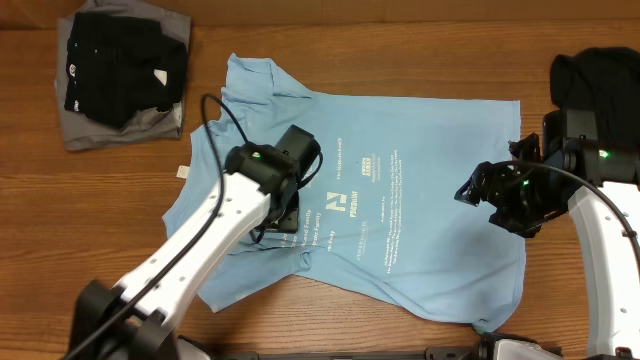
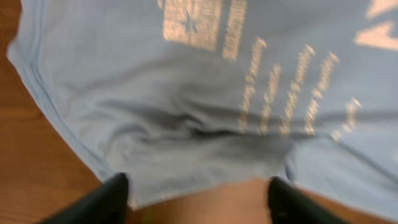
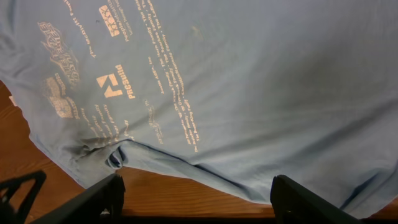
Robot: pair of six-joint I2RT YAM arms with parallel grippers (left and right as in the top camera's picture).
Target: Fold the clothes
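Note:
A light-blue T-shirt [image 1: 400,210] with pale lettering lies spread flat on the wooden table. My left gripper [image 1: 283,218] is low over the shirt's left part, next to the lettering. In the left wrist view its fingers [image 2: 198,186] are open, with an edge of the shirt [image 2: 205,93] and bare wood between them. My right gripper [image 1: 478,192] hovers over the shirt's right part. In the right wrist view its fingers [image 3: 196,186] are wide open above a rumpled edge of the shirt [image 3: 249,81] and the table. Neither holds anything.
A stack of black garments [image 1: 120,60] on a grey one [image 1: 90,130] lies at the table's back left. Another black garment [image 1: 600,75] lies at the back right, by the right arm. A small white tag [image 1: 183,172] sits by the shirt's left edge.

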